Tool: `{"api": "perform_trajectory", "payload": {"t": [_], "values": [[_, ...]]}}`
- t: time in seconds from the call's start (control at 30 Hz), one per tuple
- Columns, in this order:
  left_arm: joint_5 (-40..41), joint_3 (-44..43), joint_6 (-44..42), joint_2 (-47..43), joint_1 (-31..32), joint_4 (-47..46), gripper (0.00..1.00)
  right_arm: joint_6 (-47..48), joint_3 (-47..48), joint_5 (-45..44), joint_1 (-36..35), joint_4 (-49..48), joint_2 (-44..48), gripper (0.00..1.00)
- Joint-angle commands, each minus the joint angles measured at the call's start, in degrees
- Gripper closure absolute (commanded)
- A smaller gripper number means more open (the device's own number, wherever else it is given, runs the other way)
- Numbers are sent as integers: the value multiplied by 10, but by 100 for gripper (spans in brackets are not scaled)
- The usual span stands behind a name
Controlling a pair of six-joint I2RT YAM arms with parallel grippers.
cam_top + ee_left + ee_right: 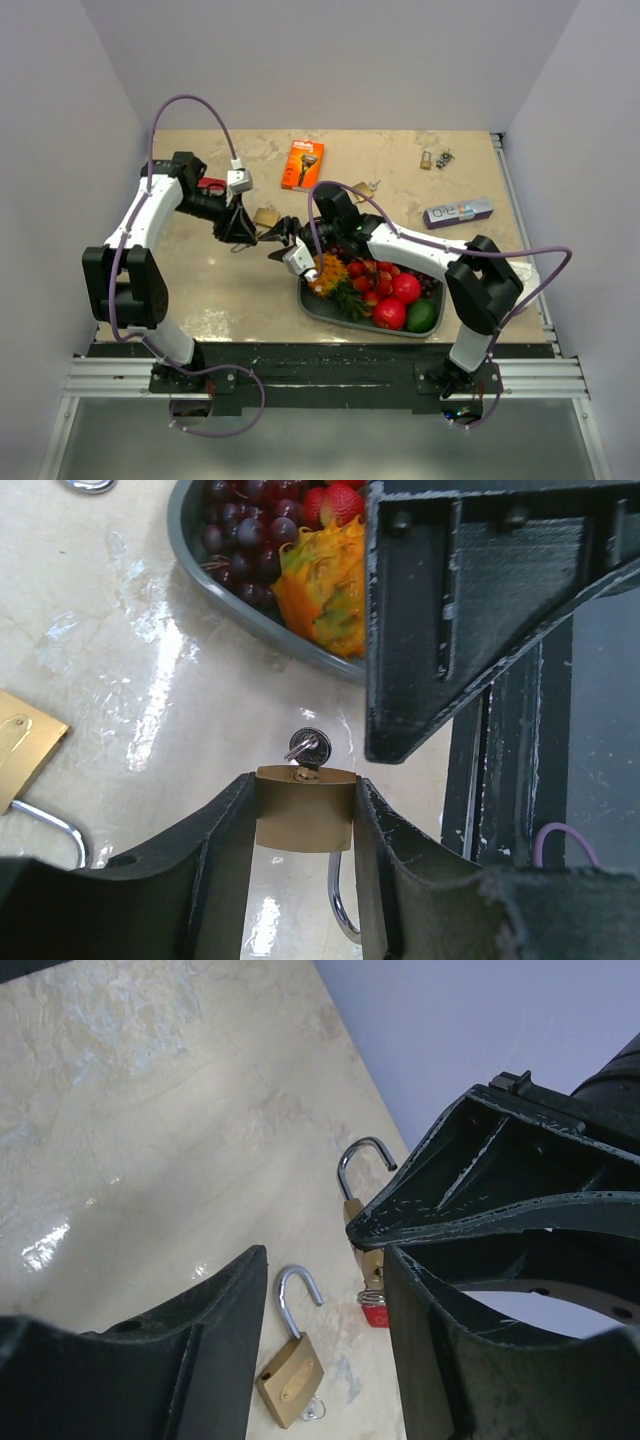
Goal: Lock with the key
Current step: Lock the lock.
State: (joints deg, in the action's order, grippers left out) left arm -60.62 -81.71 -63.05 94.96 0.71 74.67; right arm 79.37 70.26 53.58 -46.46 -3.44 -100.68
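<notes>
Over the beige marbled worktop [230, 290], the left gripper [303, 785] grasps a small brass padlock [303, 820], silver key [308, 748] inserted and steel shackle [347, 1160] unclosed, while the right gripper [320, 1255] hovers released beside it, so the locking is likely not yet done.

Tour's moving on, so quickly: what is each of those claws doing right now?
Left gripper: closed on the brass padlock, with the key in it.
Right gripper: open, holding nothing.

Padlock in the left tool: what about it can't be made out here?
Left wrist view: the padlock shackle, mostly hidden behind the brass body and the left tool.
Right wrist view: most of the body, covered by the left tool.
Top view: key and keyhole, too small.
</notes>
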Motion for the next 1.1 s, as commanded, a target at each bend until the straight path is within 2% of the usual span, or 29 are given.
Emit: {"api": "perform_trajectory", "payload": {"t": [0.0, 0.13, 0.4, 0.7, 0.8, 0.9, 0.93, 1.0, 1.03, 1.07], "values": [[-37, 9, 5, -30, 14, 7, 100, 55, 16, 2, 1, -20, 1, 48], [-36, 16, 5, -33, 25, 7, 100, 56, 12, -8, 1, -33, 1, 50], [-35, 16, 16, -31, 48, 6, 100, 107, 20, -13, 1, 1, -11, 53], [-32, 13, 76, -34, 56, -37, 100, 141, 17, -11, -1, 13, -10, 64], [-30, 10, 83, -33, 61, -42, 100, 143, 23, -9, -1, 15, -15, 70], [-27, 14, 93, -36, 65, -48, 100, 132, 26, -12, -2, 11, -16, 84], [-27, 16, 96, -41, 65, -53, 100, 124, 26, -13, -1, 6, -17, 93], [-20, 22, 102, -45, 65, -59, 100, 91, 30, -15, -1, -5, -15, 100], [-16, 23, 107, -52, 65, -69, 95, 77, 30, -16, -1, -9, -14, 100], [-11, 28, 113, -58, 65, -79, 82, 49, 32, -16, -1, -16, -14, 100]]}}
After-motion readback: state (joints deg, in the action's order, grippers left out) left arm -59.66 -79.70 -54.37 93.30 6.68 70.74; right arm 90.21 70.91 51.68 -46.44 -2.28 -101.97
